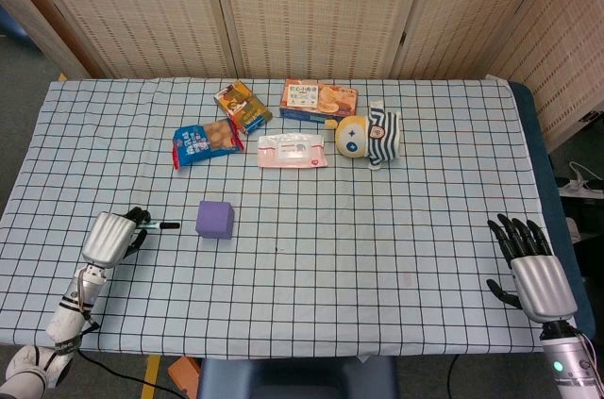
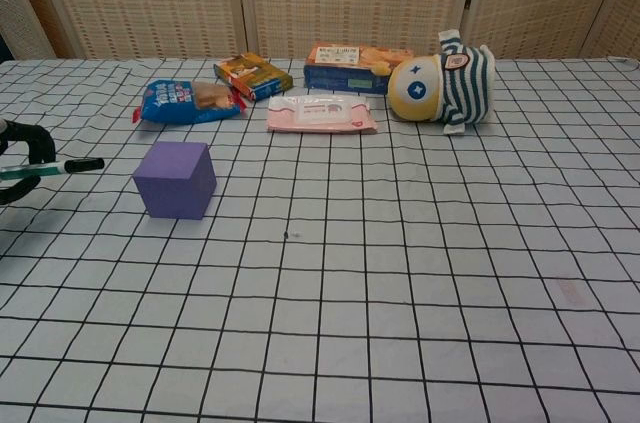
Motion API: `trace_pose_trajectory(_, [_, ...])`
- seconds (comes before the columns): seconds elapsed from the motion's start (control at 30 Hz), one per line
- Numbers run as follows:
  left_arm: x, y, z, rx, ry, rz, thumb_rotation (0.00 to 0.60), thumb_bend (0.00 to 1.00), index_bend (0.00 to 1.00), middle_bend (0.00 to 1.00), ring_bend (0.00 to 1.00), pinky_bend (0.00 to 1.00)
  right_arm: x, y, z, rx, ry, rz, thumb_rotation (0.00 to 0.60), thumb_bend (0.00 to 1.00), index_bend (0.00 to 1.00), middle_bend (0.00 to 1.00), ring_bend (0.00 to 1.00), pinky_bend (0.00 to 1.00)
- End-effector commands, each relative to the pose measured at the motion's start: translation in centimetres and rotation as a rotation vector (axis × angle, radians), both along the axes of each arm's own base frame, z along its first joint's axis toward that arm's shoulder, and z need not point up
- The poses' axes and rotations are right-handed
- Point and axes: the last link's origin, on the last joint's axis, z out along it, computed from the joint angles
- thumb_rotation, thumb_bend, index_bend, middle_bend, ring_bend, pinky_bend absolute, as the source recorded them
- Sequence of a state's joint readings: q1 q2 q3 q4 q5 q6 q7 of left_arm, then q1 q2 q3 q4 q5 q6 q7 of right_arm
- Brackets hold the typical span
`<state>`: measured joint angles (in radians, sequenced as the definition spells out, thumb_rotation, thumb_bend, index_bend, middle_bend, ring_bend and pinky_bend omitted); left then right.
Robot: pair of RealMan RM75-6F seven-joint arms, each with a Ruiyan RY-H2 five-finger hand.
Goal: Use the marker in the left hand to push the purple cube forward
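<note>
The purple cube (image 1: 215, 219) (image 2: 176, 179) sits on the checked tablecloth, left of centre. My left hand (image 1: 111, 238) (image 2: 22, 156) is to the cube's left and grips a marker (image 1: 158, 225) (image 2: 52, 168) that points right at the cube. The marker's black tip stops a short gap from the cube's left side. My right hand (image 1: 535, 268) hovers over the table's near right corner, fingers spread, holding nothing. The chest view does not show it.
Along the far side lie a blue snack bag (image 1: 206, 141), a small orange-green box (image 1: 243, 107), an orange biscuit box (image 1: 318, 100), a pink wipes pack (image 1: 292, 150) and a striped plush toy (image 1: 369, 136). The table's front edge (image 1: 283, 354) runs near both hands.
</note>
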<state>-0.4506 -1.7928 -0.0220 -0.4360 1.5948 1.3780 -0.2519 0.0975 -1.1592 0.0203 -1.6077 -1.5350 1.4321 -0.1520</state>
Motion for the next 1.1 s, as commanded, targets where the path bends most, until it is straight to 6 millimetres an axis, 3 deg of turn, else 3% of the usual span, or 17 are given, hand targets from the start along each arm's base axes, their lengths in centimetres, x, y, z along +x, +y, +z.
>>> trace_pose_trajectory(0.03, [0.6,1.5,-0.7,-0.022,0.021,-0.003,0.6,0.66,0.81,0.82,0.84,1.0,0.0,0.0,0.0,-0.001,0.001,-0.001,0.6,0.12,0.0,0.0,0.0,0.0])
trace_pose_trajectory(0.3, [1.3,3.7,-2.1,-0.068,0.075,0.022,0.6,0.65,0.81,0.82,0.84,1.0,-0.2,-0.2,0.3,-0.011,0.0,-0.012,0.6,0.12,0.0,0.0,0.0,0.0])
trace_pose_trajectory(1.1, [6.9,4.8,-5.3,-0.083,0.093,-0.114,0.6,0.65,0.81,0.82,0.84,1.0,-0.5,-0.3,1.5,-0.015,-0.028,-0.025,0.6,0.12,0.0,0.0,0.0,0.0])
